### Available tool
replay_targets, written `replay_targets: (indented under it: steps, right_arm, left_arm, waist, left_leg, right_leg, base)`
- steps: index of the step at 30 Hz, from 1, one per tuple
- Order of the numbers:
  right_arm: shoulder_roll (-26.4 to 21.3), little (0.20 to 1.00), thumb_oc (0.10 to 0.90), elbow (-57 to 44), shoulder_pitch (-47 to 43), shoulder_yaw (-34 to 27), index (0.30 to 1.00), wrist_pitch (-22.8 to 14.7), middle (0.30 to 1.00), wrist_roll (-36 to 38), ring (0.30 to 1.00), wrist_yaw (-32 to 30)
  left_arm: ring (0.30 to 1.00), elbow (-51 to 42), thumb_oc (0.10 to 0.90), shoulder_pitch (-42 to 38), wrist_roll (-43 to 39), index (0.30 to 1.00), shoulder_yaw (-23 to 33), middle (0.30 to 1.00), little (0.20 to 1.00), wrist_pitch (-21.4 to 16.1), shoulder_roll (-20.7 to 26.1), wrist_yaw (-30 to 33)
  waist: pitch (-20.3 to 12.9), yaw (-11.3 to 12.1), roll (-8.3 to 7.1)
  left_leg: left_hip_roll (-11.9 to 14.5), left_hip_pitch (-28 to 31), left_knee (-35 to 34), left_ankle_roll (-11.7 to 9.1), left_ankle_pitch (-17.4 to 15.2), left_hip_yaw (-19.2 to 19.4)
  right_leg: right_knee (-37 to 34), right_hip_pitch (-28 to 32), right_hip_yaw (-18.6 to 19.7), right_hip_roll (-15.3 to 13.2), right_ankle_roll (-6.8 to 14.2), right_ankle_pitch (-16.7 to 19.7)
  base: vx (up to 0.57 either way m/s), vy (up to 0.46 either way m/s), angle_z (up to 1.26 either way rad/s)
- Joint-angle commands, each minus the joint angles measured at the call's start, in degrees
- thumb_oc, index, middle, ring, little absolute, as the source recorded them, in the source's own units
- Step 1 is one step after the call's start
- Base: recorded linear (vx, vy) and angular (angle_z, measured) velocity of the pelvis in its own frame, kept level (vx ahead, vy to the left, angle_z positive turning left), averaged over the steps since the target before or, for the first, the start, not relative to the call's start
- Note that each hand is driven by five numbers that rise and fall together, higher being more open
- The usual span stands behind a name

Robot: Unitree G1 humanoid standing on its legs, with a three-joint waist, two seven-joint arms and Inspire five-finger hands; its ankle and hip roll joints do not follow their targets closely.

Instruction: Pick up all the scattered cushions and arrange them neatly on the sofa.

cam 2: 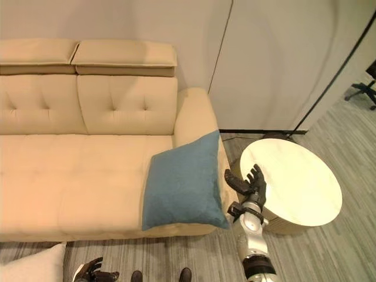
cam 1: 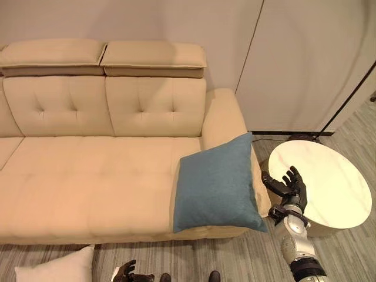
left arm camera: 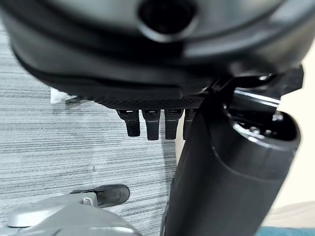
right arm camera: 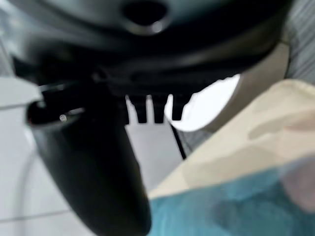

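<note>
On the beige sofa, at its right end, a blue cushion leans tilted against the armrest, its lower edge hanging a little over the seat's front. Just right of that cushion the right hand is raised with fingers spread and straight, holding nothing, not touching the fabric. Beyond it, beside the sofa's armrest, stands a round white side table. Below the sofa's front edge, on the grey striped floor, a white cushion lies near the left corner. Next to it hangs the left hand, fingers loosely relaxed and empty.
</note>
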Motion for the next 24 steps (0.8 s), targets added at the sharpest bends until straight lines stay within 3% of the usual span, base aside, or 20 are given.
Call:
replay_targets:
  steps: [1, 24]
  right_arm:
    - [-3.1, 0.900, 0.800, -3.0, -6.3, -1.5, 0.900, -4.6, 0.900, -1.2, 0.900, 1.3]
    - [0.9, 0.900, 0.800, 3.4, -8.8, 12.4, 0.900, 0.8, 0.900, -6.5, 0.900, 7.6]
  left_arm:
    - [0.900, 2.3, 0.800, -2.9, 0.8, 0.900, -2.2, 0.900, 0.900, -0.9, 1.0, 0.1]
    - [0.900, 0.0, 0.800, -5.5, -2.7, 0.900, -2.6, 0.900, 0.900, -1.8, 1.1, 1.0]
  waist:
    - [1.2, 0.7, -1.17]
    - [3.1, 2.3, -1.50]
  left_leg:
    - [-2.0, 0.2, 0.1, 0.2, -5.6, -1.2]
    - [-2.1, -1.8, 0.1, 0.0, -5.2, -1.3]
  right_leg:
    - [1.0, 3.5, -0.3, -1.6, 5.1, -6.8]
    - [0.7, 1.8, -1.3, -2.0, 5.2, -6.4]
  base:
    - [0.00, 0.002, 0.05]
    - [0.00, 0.000, 0.00]
